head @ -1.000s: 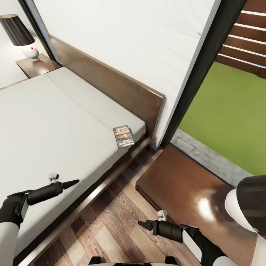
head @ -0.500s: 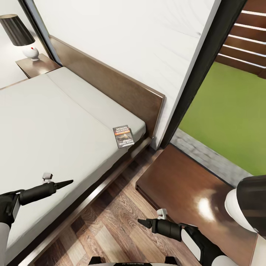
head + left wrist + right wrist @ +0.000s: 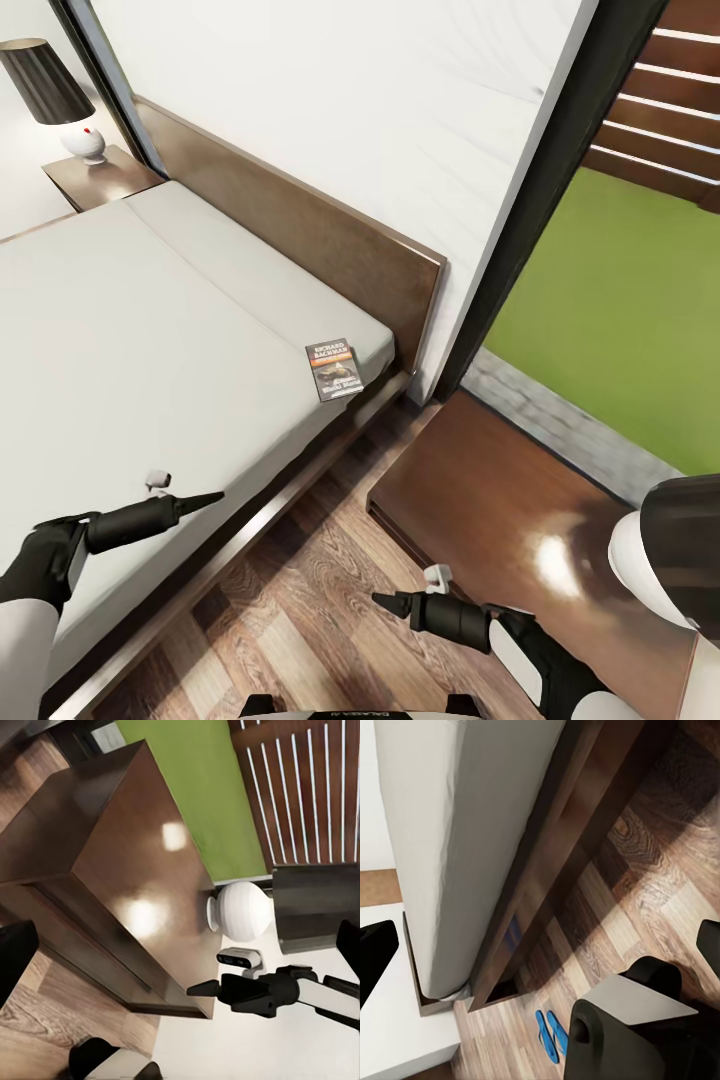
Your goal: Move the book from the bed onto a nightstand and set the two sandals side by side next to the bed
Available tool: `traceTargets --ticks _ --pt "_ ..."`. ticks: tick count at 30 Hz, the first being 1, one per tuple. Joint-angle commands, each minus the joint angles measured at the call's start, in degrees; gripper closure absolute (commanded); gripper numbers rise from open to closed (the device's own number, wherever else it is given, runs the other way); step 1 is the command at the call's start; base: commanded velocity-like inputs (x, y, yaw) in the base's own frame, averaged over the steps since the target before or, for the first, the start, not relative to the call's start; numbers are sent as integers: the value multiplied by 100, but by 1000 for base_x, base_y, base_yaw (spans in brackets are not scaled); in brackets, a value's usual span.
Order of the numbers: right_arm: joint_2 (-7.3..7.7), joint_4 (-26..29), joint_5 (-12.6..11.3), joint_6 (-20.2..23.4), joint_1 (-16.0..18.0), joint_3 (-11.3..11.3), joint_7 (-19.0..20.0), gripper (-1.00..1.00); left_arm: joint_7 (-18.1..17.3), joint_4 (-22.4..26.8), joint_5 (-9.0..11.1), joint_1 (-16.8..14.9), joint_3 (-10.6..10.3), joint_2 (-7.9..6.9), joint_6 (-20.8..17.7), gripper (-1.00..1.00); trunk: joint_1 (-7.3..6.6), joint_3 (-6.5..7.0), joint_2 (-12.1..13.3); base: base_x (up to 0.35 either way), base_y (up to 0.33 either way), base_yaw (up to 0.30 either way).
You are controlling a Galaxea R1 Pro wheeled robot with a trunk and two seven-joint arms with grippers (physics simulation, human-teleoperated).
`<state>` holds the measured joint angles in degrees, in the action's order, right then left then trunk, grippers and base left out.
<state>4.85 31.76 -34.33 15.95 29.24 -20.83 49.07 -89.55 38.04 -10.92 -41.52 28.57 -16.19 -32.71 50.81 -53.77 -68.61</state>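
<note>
The book [image 3: 335,368] lies on the bed [image 3: 120,330], nightstand [image 3: 500,510] bare but for a lamp; sandals [image 3: 550,1036] paired already; my left fingers [image 3: 200,497] and right fingers [image 3: 390,603] are pressed together, empty.

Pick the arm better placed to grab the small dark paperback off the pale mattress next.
Left. The left gripper hovers over the pale mattress where the small dark paperback lies. The right gripper hangs over the wood-plank floor, off the bed.

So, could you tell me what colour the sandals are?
Bright blue; the sandals show best in the right wrist view.
</note>
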Motion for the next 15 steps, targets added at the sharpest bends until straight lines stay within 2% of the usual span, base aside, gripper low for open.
traceTargets --ticks 1,10,15 --pt "7 7 -63 45 3 -26 -3 -100 -46 3 -60 -5 17 7 -64 -100 0 -3 -2 0 0 0" --pt "0 22 -65 38 3 -26 -6 -100 -46 2 -59 -5 -9 31 -69 -100 0 -3 -2 0 0 0" --pt "-211 29 -58 37 11 -18 -127 -100 -46 -6 -53 -5 6 40 -69 -100 0 -3 -2 0 0 0"
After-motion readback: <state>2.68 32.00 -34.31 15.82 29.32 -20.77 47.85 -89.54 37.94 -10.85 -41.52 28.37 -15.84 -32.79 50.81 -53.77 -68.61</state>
